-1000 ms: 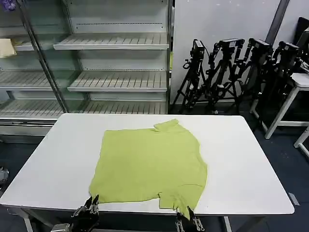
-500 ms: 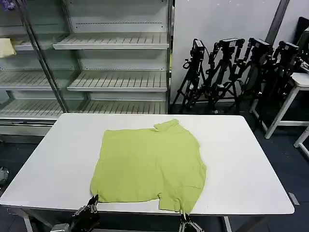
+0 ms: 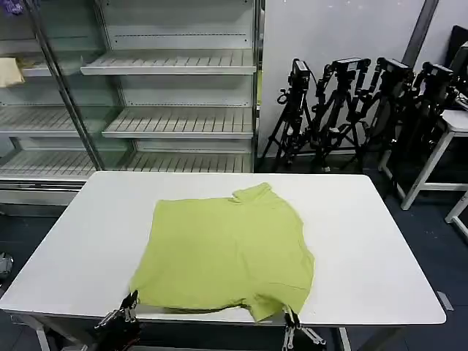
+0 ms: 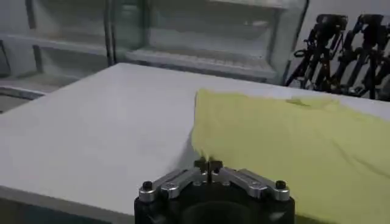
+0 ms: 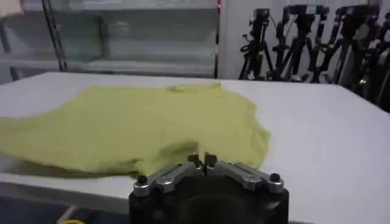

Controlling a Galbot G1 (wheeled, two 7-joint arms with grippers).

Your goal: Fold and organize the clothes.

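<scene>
The clothes are one lime yellow-green collared shirt (image 3: 227, 248) lying mostly flat on the white table (image 3: 365, 241), collar toward the right side. Its near side reaches the table's front edge and lifts slightly off the top. At the near left corner of the hem, my left gripper (image 3: 130, 300) is shut on the fabric; the left wrist view shows its jaws closed (image 4: 208, 163) at the shirt's edge (image 4: 292, 140). My right gripper (image 3: 291, 319) is shut on the near right corner by the sleeve, with fabric (image 5: 140, 128) pinched at its tips (image 5: 202, 161).
Behind the table stands a glass-fronted shelf unit (image 3: 168, 88) with a small pale cloth (image 3: 10, 72) on a shelf at the left. Black tripods (image 3: 358, 102) cluster at the back right, next to another white table (image 3: 446, 139). Bare tabletop lies on both sides of the shirt.
Both grippers have lifted the near corners. The near side has been drawn toward the front edge and now lifts a little, with the left corner pulled outward.
</scene>
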